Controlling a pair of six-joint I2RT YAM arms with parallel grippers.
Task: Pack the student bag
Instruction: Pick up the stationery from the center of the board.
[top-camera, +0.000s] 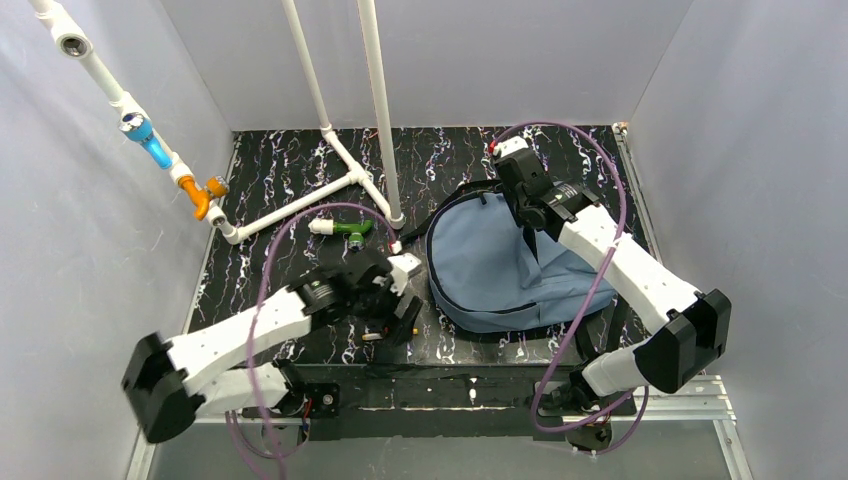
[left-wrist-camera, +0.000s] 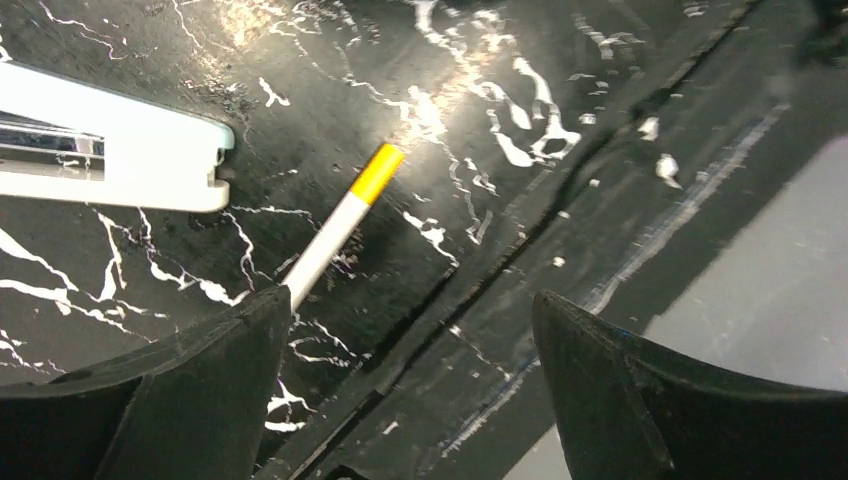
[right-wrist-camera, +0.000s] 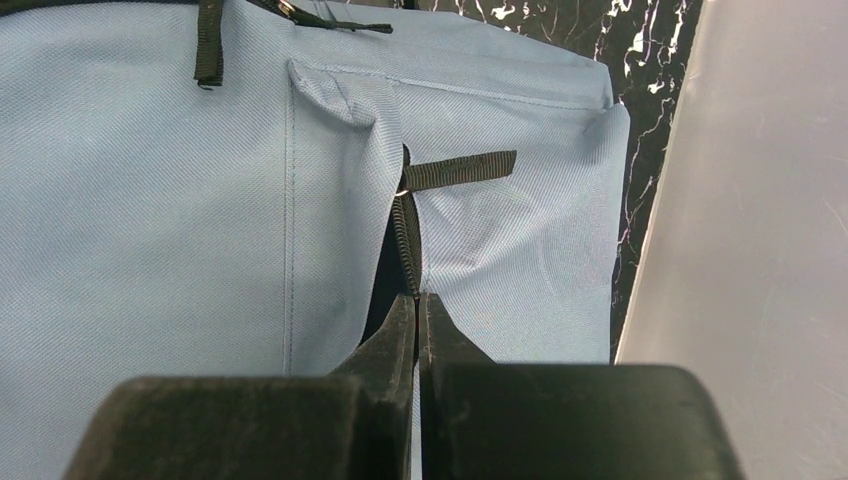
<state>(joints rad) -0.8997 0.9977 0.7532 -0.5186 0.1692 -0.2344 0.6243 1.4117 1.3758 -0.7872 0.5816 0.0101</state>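
The student bag (top-camera: 480, 270), slate-blue with black straps, lies flat on the right half of the black marble table. My right gripper (top-camera: 522, 228) rests on its upper part. In the right wrist view the right gripper (right-wrist-camera: 417, 297) is shut, pinching the edge of the bag (right-wrist-camera: 150, 220) where a dark zipper line (right-wrist-camera: 405, 235) runs into the tips. My left gripper (top-camera: 398, 318) hangs open near the table's front edge. In the left wrist view a white pen with a yellow cap (left-wrist-camera: 340, 225) lies beside the left finger of this gripper (left-wrist-camera: 412, 300), untouched.
A white stapler-like object (left-wrist-camera: 110, 150) lies beside the pen, also seen from above (top-camera: 405, 268). A white pipe frame (top-camera: 300, 205) and a green-and-white item (top-camera: 345, 228) sit at the back left. Grey walls enclose the table; its front rail (top-camera: 450, 385) runs by the arm bases.
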